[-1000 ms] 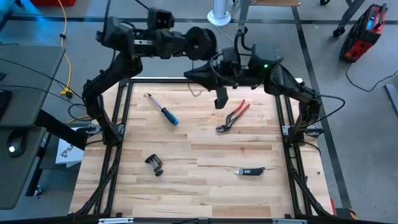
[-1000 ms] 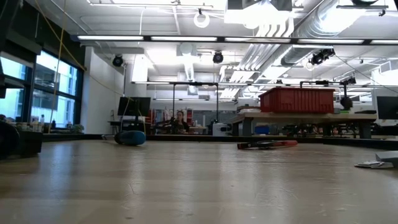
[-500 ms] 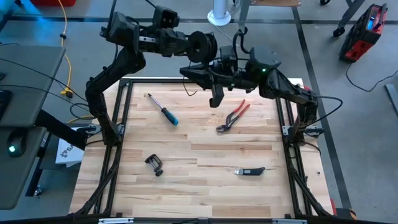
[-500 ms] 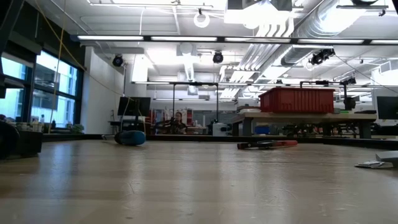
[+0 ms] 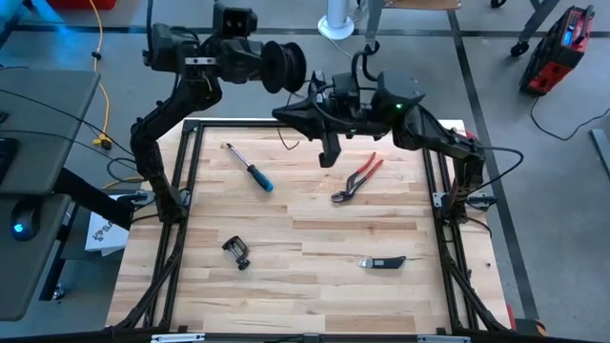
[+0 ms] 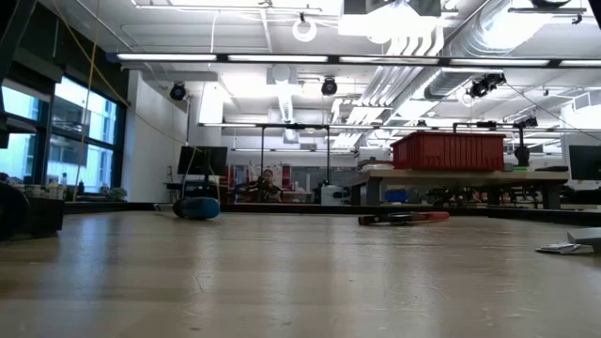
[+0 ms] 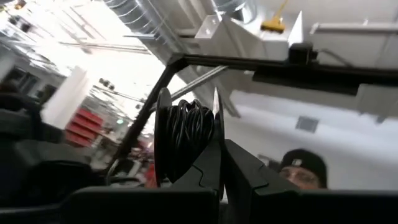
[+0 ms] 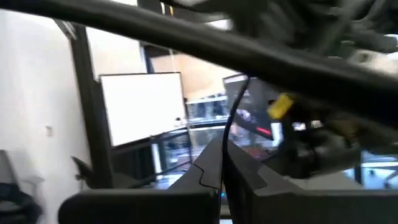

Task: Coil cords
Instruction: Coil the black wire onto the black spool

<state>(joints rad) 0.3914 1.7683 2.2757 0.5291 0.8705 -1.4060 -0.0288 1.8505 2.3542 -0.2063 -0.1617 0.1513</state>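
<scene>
Above wooden table [image 5: 315, 229], left fingers [image 7: 208, 171] clamping cord-wound reel [image 7: 183, 134]; right fingers [image 8: 211, 165] apparently pinching cord [image 8: 235, 118].

Reel [image 5: 283, 65] held above table's [image 5: 315, 286] far edge, screwdriver [image 5: 250, 168] left of pliers [image 5: 357, 176]

I can read no text, label, brand, number or sign anywhere I look. The red bin [image 6: 448, 150] across the room shows me a plain side, and nothing near it carries lettering I can make out.
</scene>
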